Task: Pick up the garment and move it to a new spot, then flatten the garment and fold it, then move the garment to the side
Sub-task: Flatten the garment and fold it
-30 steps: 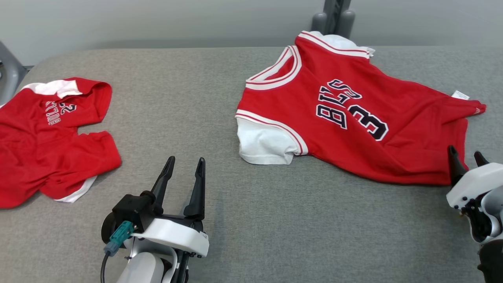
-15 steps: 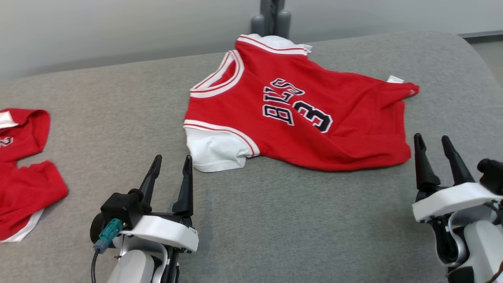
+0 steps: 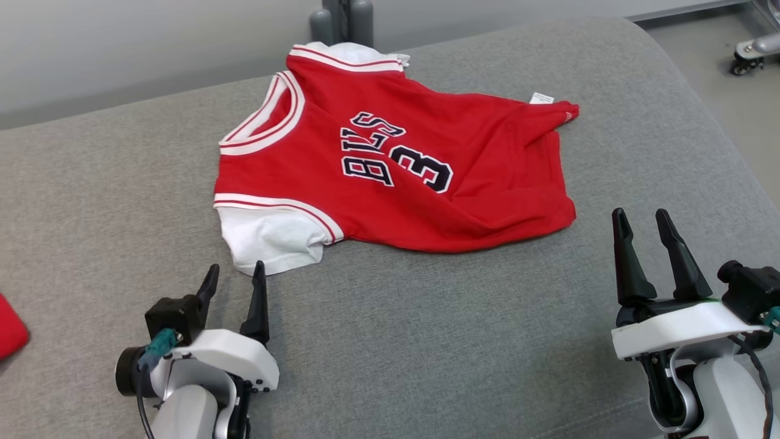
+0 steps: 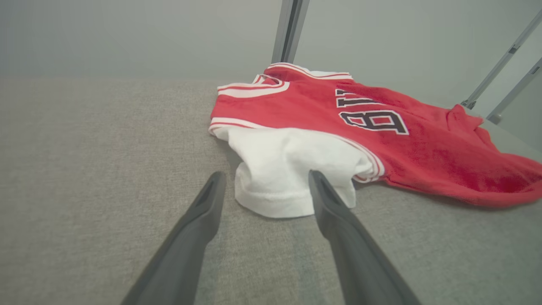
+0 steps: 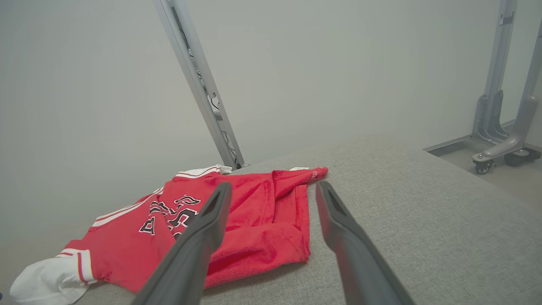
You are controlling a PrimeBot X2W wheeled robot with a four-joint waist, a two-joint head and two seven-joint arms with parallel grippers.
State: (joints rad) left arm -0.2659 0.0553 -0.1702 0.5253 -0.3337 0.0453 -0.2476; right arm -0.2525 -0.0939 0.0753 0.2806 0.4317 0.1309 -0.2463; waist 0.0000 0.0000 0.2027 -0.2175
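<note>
The garment is a red jersey with white sleeves, striped trim and dark lettering, lying loosely spread on the grey padded table. My left gripper stands open just in front of its near white sleeve, empty. Toward the lower right, my right gripper is open and empty, a little right of the jersey's hem. In the right wrist view the hem corner lies ahead of the fingers, slightly rumpled.
A sliver of another red garment shows at the left edge. The table's rounded right end drops to the floor, where a wheeled metal stand sits. A grey post rises behind the table.
The head camera has swung right, so the jersey sits further left in the picture and the other red garment has nearly left it. The right gripper has come fully into view.
</note>
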